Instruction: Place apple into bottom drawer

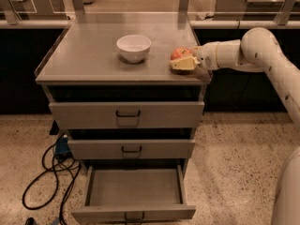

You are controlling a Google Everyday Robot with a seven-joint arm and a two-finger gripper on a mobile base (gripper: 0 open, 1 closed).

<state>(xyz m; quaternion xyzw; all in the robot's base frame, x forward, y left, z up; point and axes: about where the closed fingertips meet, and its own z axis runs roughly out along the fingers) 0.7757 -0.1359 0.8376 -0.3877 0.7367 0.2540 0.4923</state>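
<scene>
The red apple [178,54] with a yellowish patch is held at the right front corner of the grey cabinet top [89,60], just above the surface. My gripper [182,60] reaches in from the right and is shut on the apple, its pale fingers [183,64] covering the apple's lower side. The bottom drawer [134,191] is pulled open below, wide and shallow, with nothing inside. The middle drawer [131,149] and top drawer [127,115] are closed.
A white bowl [133,47] stands on the cabinet top left of the apple. Black cables [49,172] and a blue object lie on the speckled floor left of the cabinet. A railing and counters run behind.
</scene>
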